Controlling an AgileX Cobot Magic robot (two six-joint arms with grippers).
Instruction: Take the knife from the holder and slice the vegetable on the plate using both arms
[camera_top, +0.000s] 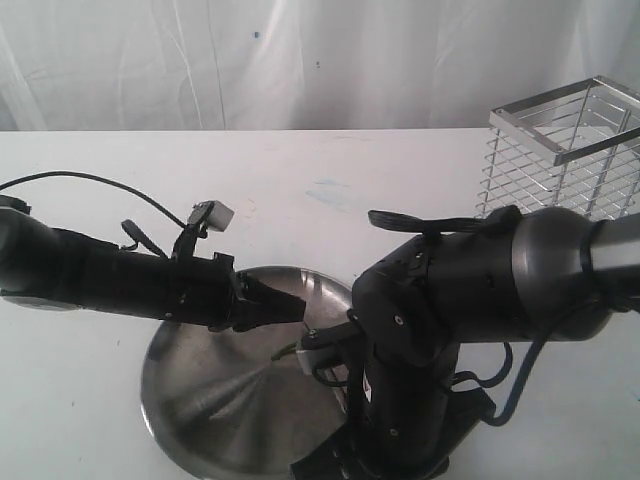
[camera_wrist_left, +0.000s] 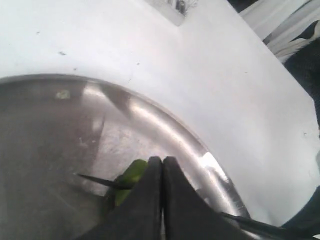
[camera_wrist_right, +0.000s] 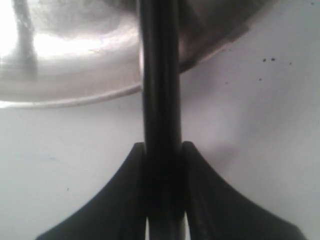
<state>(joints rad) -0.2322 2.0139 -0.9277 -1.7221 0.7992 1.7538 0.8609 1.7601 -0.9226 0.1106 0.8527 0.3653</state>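
The left claw (camera_wrist_left: 162, 162), jaws pressed tight together, holds its tips above the vegetable (camera_wrist_left: 131, 172). The vegetable lies on the plate (camera_wrist_left: 165, 125), toward 2 o'clock from the plate's centre in the exterior view, and the claw seems placed to pin it for cutting. The right claw (camera_wrist_right: 162, 150) clamps the knife (camera_wrist_right: 160, 90), which crosses the plate's rim near 4 o'clock. The holder (camera_top: 560, 150) stands well apart on the tabletop (camera_top: 300, 180), out at 2 o'clock.
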